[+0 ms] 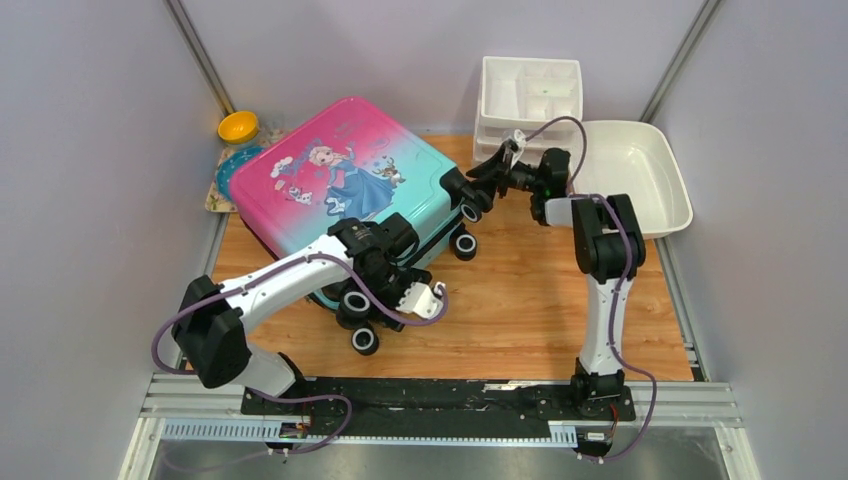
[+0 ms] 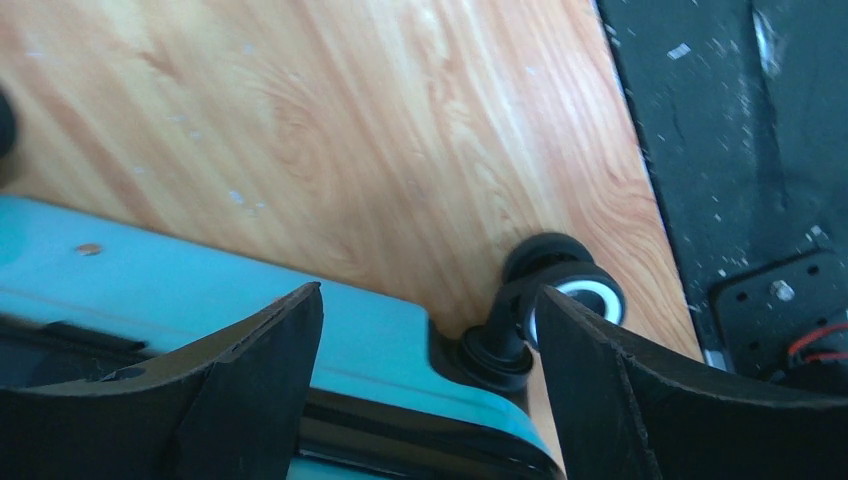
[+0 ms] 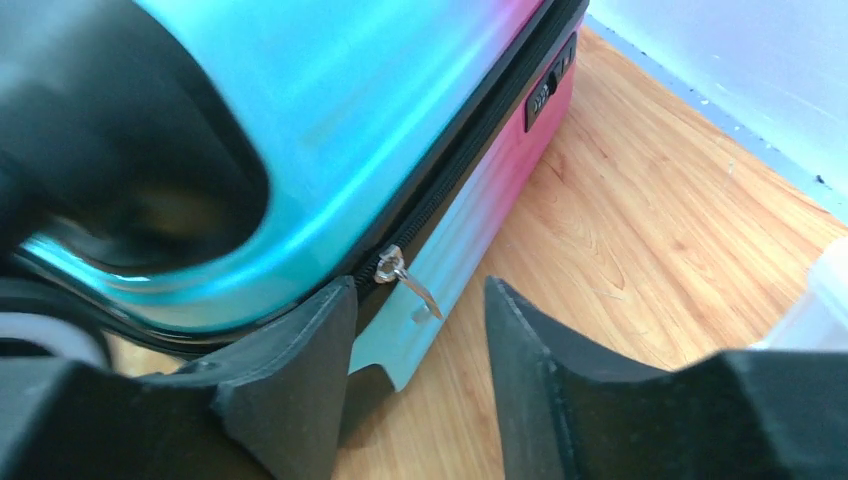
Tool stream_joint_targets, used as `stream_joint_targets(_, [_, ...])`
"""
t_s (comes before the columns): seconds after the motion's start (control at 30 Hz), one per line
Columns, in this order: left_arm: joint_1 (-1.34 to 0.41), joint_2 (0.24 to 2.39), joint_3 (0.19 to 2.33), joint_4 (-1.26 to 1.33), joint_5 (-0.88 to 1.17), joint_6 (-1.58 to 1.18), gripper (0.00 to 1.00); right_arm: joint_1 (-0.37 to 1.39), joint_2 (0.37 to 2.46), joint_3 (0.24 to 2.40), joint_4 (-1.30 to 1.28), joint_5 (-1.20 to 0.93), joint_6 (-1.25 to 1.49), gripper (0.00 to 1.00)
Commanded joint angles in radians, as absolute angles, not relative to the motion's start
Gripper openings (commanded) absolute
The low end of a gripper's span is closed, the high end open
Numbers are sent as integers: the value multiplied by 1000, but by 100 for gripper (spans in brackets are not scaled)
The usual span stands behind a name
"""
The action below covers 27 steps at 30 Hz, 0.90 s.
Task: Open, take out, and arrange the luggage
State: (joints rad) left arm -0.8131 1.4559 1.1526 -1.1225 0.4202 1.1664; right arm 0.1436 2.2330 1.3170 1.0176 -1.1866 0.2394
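The luggage (image 1: 340,175), a teal-to-pink suitcase with a princess print, lies flat and zipped shut on the wooden table. My left gripper (image 1: 385,262) is open over its near teal edge (image 2: 250,300), with a black wheel (image 2: 560,290) by the right finger. My right gripper (image 1: 478,180) is open at the suitcase's right corner. In the right wrist view a silver zip pull (image 3: 408,280) hangs from the black zip between my fingers, untouched. A combination lock (image 3: 545,95) sits further along the zip.
A white drawer organiser (image 1: 530,95) stands at the back. A white basin (image 1: 640,175) lies at the back right. A yellow bowl (image 1: 238,126) and a patterned mat (image 1: 232,170) sit behind the suitcase at the left. Grey walls close in both sides.
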Motion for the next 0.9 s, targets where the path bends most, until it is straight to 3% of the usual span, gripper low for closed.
stream_joint_targets(0.0, [-804,1451,1259,-1024,407,1023,88,101,2005,1289,788,-1141,163,57])
stream_joint_targets(0.17, [-802,1411,1328,-847,413,893,89,78,1847,1333,205,-1031,-209,63])
stream_joint_targets(0.43, [-752,1361,1416,-562,252,590,91,77,1802,1566,-395,-867,-242,67])
stream_joint_targets(0.6, [-543,1327,1493,-552,330,203,92,124,1712,1649,-650,-813,-319,76])
stream_joint_targets(0.87, [-82,1111,1333,-508,354,-130,91,296,1640,1664,-847,-589,-417,78])
